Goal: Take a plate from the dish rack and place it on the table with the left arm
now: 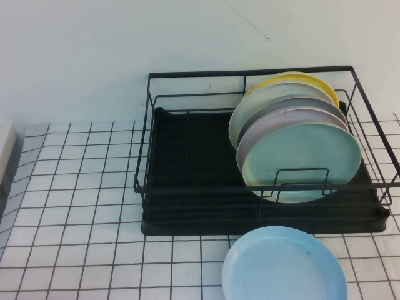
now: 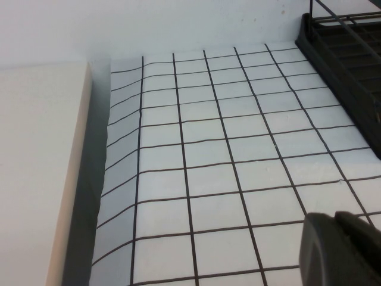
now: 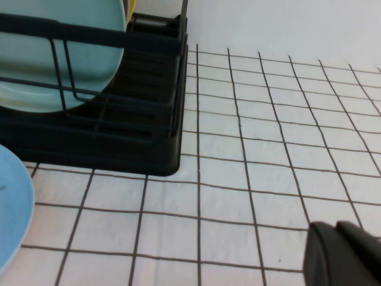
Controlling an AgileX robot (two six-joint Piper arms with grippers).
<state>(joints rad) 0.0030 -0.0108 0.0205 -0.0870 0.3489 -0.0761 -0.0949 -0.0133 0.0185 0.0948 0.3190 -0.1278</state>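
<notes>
The mint-green plate [image 1: 300,161] stands on edge at the front of a row of plates in the right part of the black dish rack [image 1: 187,181]. It also shows in the right wrist view [image 3: 59,59] behind the rack's wires [image 3: 137,119]. My left gripper [image 2: 336,217] is shut and empty, low over the white gridded table [image 2: 208,155], left of the rack's corner [image 2: 351,53]. My right gripper [image 3: 336,226] is shut and empty over the table to the right of the rack. Neither arm shows in the high view.
Behind the mint plate stand pink [image 1: 294,119], grey and yellow [image 1: 300,81] plates. A light blue plate [image 1: 284,265] lies flat on the table in front of the rack and also shows in the right wrist view [image 3: 9,208]. A beige block [image 2: 36,167] borders the table's left edge.
</notes>
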